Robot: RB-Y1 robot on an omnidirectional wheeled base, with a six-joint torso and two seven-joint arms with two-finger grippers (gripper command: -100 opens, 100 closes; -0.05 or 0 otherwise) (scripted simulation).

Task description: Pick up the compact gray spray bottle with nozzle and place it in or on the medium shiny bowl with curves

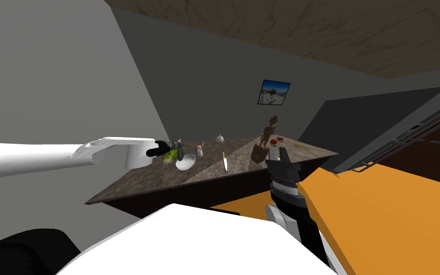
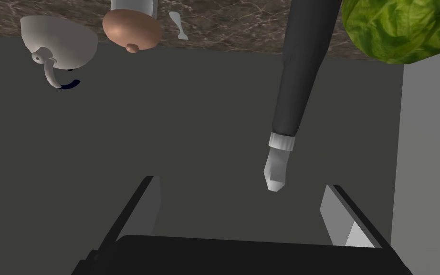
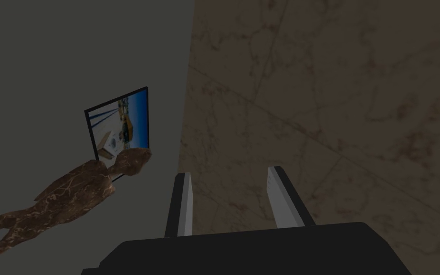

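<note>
Spray bottle (image 2: 290, 81) stands nozzle-up on worktop (image 2: 243, 28), just ahead of left claw (image 2: 243, 195). Claw wide open, empty. Left arm nearer.

Veined stone counter (image 1: 204, 169); smooth white bowl (image 1: 185, 162).

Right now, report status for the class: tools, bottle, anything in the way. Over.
Left tool open, bottle just ahead, ungripped. Right tool open, empty. Cabbage close beside bottle; bowl nearby.
</note>
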